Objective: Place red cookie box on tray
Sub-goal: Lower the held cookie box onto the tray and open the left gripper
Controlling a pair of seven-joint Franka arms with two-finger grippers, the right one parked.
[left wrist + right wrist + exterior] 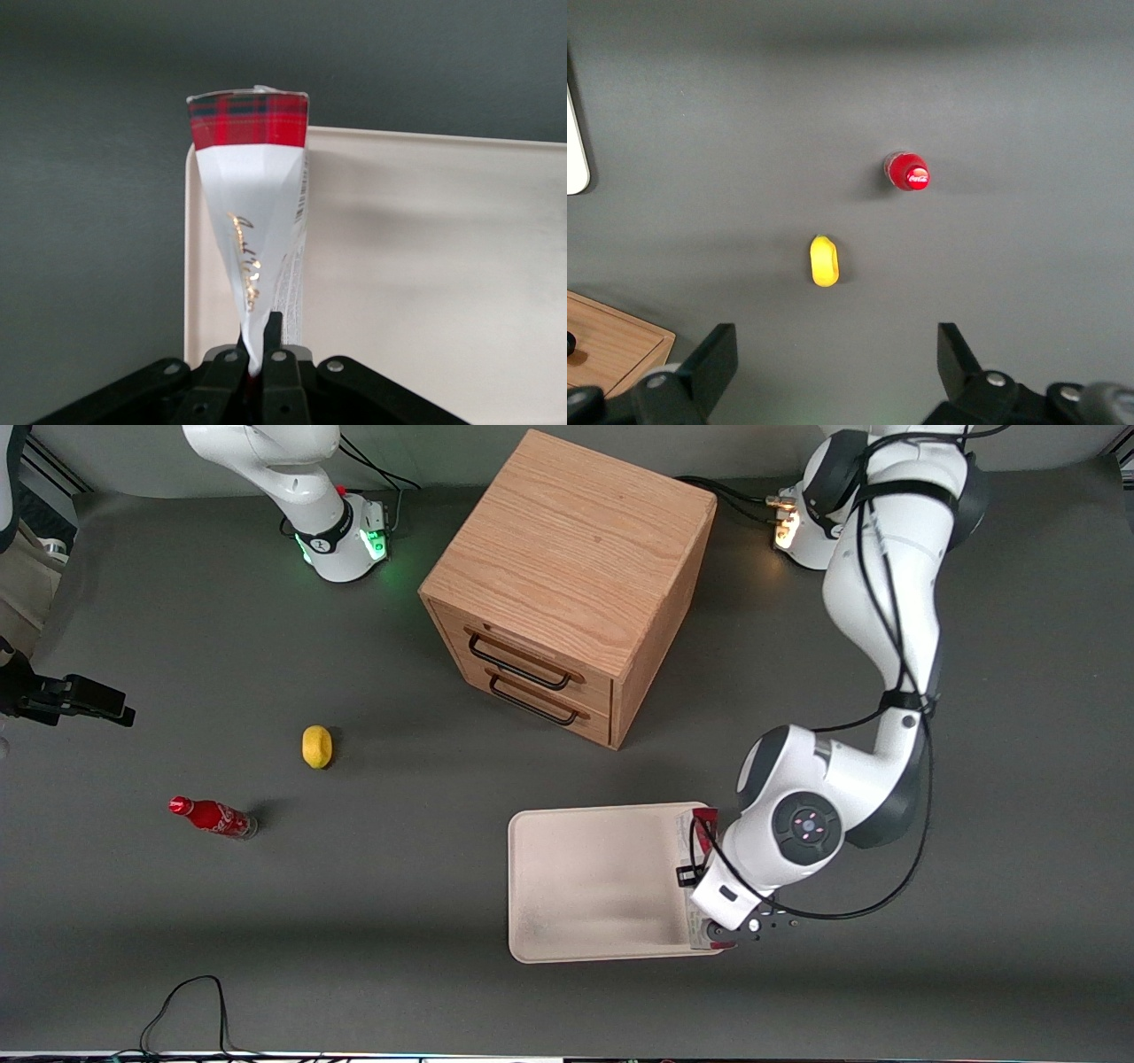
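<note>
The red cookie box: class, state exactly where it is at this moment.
In the front view the red cookie box lies along the tray's edge toward the working arm's end of the table, clamped in the gripper, nearer the camera than the wooden drawer cabinet.

Claw (258, 354) clamped on the red cookie box (252, 221) at the tray's (425, 266) edge

The box's white face with gold script tapers toward the pinching fingers; its red tartan end overhangs the cream tray's rim, with grey tabletop (89, 221) alongside.

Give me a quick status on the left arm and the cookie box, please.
Gripper shut on long red-and-white cookie box, above cream-white rectangular tray edge. Box not released. Nothing in the way.
</note>
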